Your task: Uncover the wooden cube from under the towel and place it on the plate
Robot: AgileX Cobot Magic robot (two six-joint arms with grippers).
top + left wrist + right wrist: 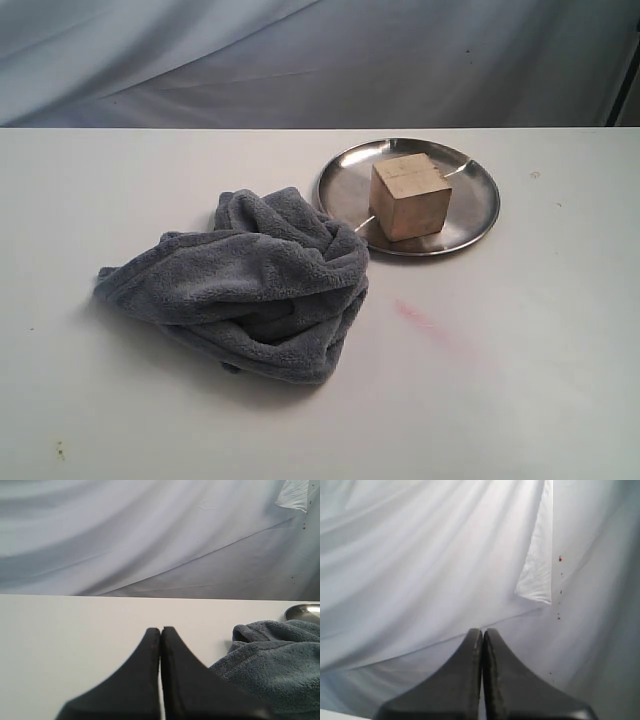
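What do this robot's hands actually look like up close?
The left gripper and the right gripper look alike: each shows two matte black, wedge-shaped fingers, broad at the base and tapering to blunt tips. No cables show, and the arms themselves are out of view.

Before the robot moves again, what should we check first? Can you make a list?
1. The block is out from under the towel: ok.
2. The block sits on the plate: ok.
3. The towel is clear of the plate's rim: cannot tell, they look very close.
4. The left tool is shut and empty: ok.
5. The right tool is shut and empty: ok.
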